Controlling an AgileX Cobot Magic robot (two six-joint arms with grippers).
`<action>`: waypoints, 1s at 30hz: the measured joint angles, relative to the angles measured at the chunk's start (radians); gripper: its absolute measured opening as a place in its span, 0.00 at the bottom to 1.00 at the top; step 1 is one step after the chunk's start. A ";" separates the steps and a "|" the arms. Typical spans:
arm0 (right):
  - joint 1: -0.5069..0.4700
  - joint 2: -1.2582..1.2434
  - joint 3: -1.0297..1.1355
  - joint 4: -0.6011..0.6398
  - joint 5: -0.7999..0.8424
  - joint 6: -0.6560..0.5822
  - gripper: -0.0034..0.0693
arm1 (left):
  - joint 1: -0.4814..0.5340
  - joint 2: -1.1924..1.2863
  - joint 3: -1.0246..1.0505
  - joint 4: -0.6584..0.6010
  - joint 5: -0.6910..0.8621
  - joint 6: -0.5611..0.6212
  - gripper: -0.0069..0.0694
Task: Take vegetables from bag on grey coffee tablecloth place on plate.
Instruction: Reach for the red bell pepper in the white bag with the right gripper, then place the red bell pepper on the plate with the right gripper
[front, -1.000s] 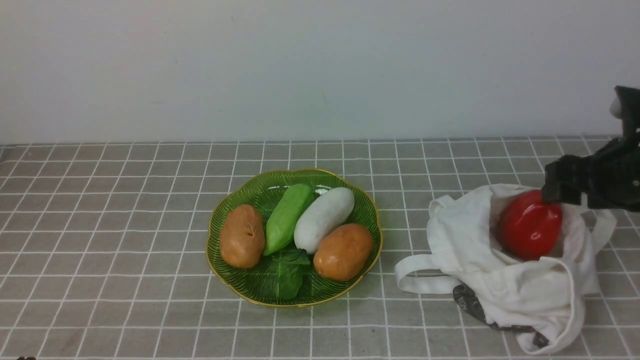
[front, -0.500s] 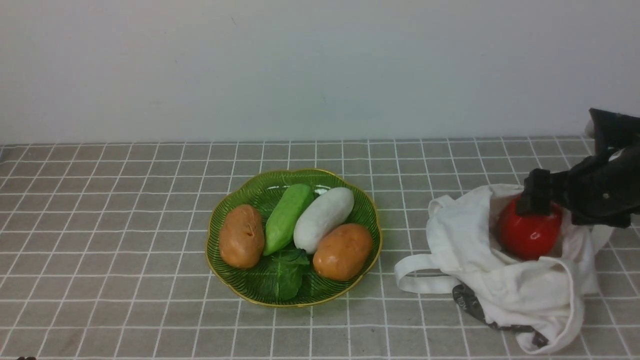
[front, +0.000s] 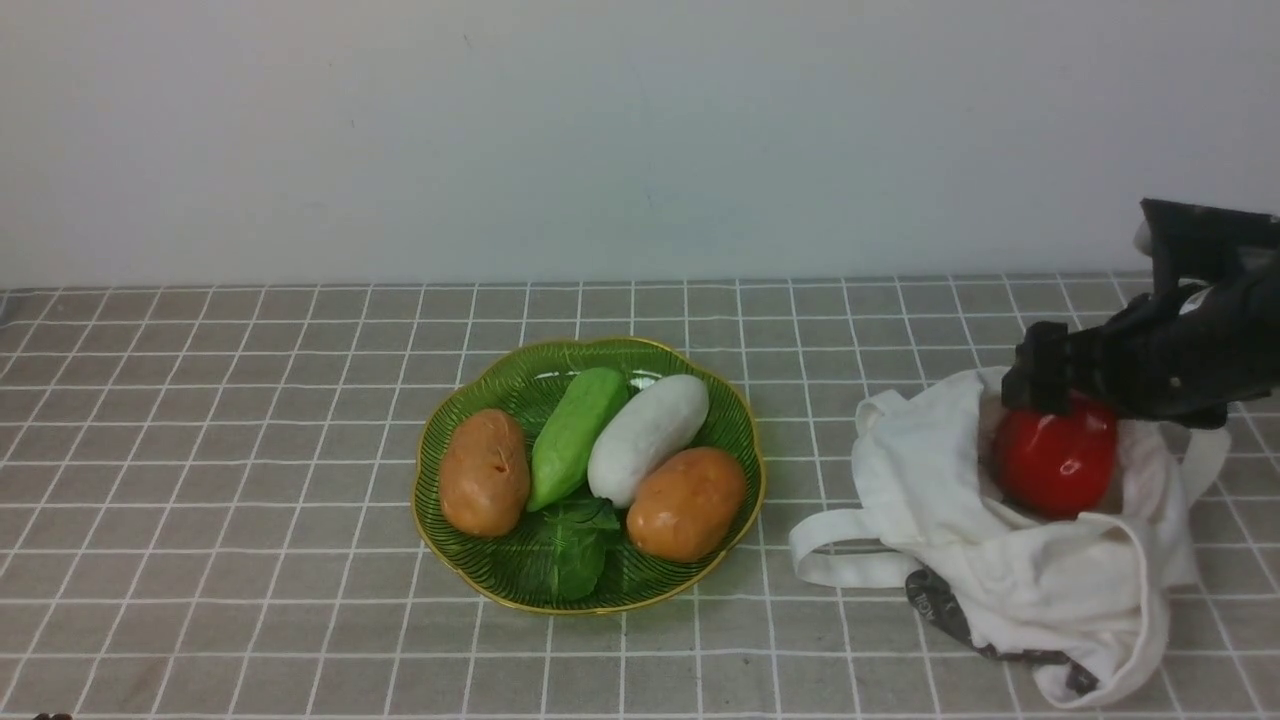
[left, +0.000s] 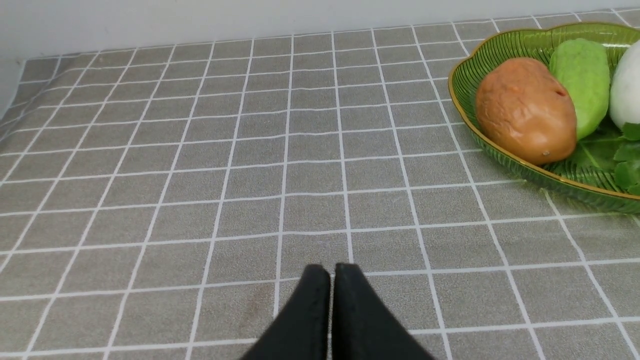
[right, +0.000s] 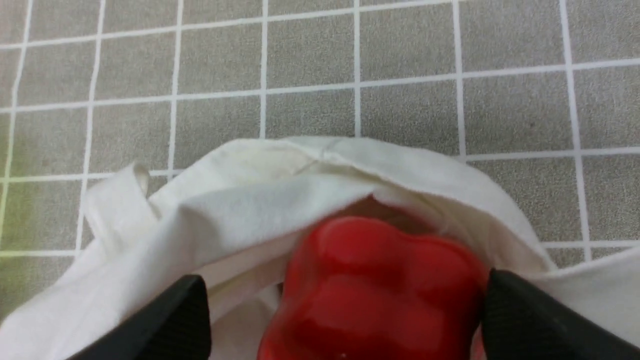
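Observation:
The red bell pepper (front: 1055, 465) lies in the open mouth of the white bag (front: 1040, 580) at the right of the grey tablecloth (front: 200, 400). My right gripper (front: 1060, 395) is open and straddles the pepper's top. In the right wrist view the gripper (right: 345, 287) has one finger against the pepper (right: 380, 300), while the other finger lies over a fold of the bag (right: 260, 200), apart from the pepper. The green plate (front: 500, 375) stands at the centre and shows in the left wrist view (left: 465, 90). My left gripper (left: 331, 267) is shut and empty, low over bare cloth to the left of the plate.
The plate holds two brown potatoes (front: 485, 472) (front: 687, 503), a green piece (front: 575, 430), a white piece (front: 648, 435) and a green leaf (front: 580, 545). The bag's loop handle (front: 830, 560) lies towards the plate. A pale wall (front: 600, 140) closes off the back.
My right gripper has moved left and come down over the pepper's top in the bag's mouth. The pepper, the bag and the plate have not moved.

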 joint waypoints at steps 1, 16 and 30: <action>0.000 0.010 -0.001 -0.001 -0.003 0.000 1.00 | 0.000 0.000 0.000 0.000 0.000 0.000 0.08; 0.001 0.034 -0.004 -0.062 0.037 -0.005 0.79 | 0.000 0.000 0.000 0.000 0.000 0.000 0.08; 0.006 -0.400 -0.004 0.060 0.163 -0.022 0.79 | 0.000 0.000 0.000 0.000 0.000 0.000 0.08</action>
